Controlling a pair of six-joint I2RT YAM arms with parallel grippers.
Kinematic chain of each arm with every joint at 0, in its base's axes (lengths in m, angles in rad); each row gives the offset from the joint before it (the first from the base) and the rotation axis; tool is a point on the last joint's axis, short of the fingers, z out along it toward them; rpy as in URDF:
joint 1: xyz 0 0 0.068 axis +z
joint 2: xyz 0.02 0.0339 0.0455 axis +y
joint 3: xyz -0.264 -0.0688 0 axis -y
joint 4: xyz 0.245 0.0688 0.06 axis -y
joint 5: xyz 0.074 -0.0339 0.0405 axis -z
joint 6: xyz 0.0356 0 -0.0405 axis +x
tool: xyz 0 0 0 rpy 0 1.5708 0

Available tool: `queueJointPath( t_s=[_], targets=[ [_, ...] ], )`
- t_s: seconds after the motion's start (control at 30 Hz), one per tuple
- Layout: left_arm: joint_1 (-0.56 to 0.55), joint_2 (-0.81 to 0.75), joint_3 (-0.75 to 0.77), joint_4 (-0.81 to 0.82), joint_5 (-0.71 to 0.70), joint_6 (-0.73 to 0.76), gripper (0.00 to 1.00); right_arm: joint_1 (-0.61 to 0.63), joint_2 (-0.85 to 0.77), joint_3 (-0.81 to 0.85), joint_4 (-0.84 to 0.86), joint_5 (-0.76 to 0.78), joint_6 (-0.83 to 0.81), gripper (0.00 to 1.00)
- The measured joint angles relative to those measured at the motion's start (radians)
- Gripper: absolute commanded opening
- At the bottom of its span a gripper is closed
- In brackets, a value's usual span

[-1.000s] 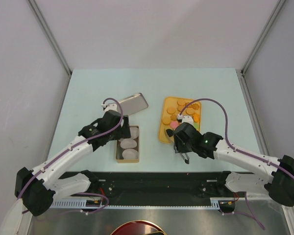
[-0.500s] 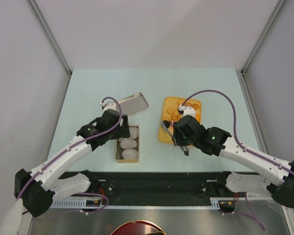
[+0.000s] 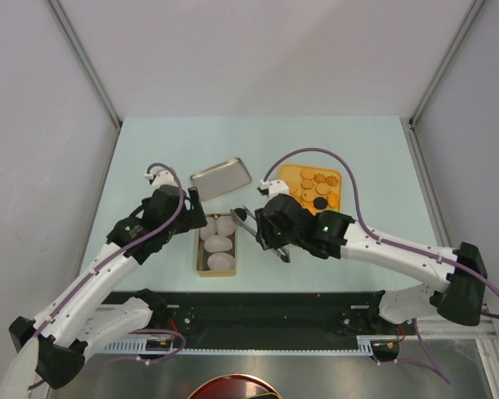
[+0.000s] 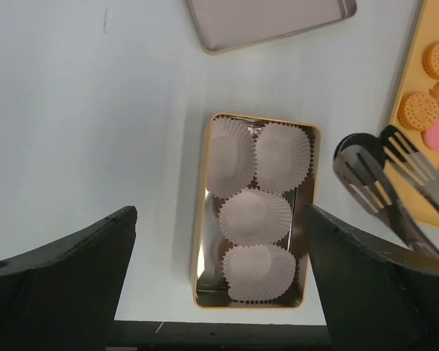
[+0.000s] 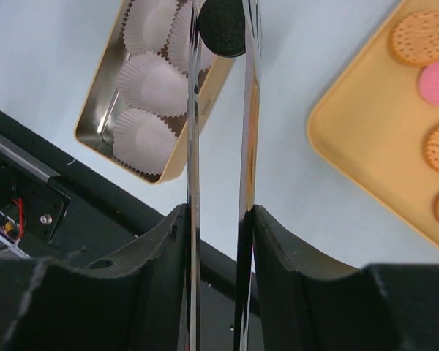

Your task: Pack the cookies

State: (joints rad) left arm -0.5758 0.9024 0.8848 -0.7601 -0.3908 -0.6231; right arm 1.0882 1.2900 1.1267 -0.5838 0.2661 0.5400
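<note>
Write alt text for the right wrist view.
Metal tongs clamped in the right gripper pinch a black cookie near the corner of a gold tin holding four white paper cups. An orange tray of cookies lies to the right.

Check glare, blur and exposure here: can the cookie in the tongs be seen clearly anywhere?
Right wrist: the tongs mirror the scene, yet the black cookie at their tips is sharp; the right gripper is dark and soft. Left wrist: the tin reflects the paper cups inside; the left gripper is featureless black. Top external: even light, faint shadows, that cookie too small to tell.
</note>
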Motion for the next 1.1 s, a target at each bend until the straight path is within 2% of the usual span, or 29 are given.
queueJointPath(
  t_s=[0.33, 1.1],
  targets=[
    [0.064, -0.071, -0.007, -0.041, -0.001, 0.001, 1.00, 0.006, 0.178, 0.089, 0.066, -0.076, -0.046, 0.42],
    [0.074, -0.075, -0.051, -0.033, 0.013, 0.003, 1.00, 0.121, 0.187, 0.081, 0.087, -0.120, -0.031, 0.44]
  ],
)
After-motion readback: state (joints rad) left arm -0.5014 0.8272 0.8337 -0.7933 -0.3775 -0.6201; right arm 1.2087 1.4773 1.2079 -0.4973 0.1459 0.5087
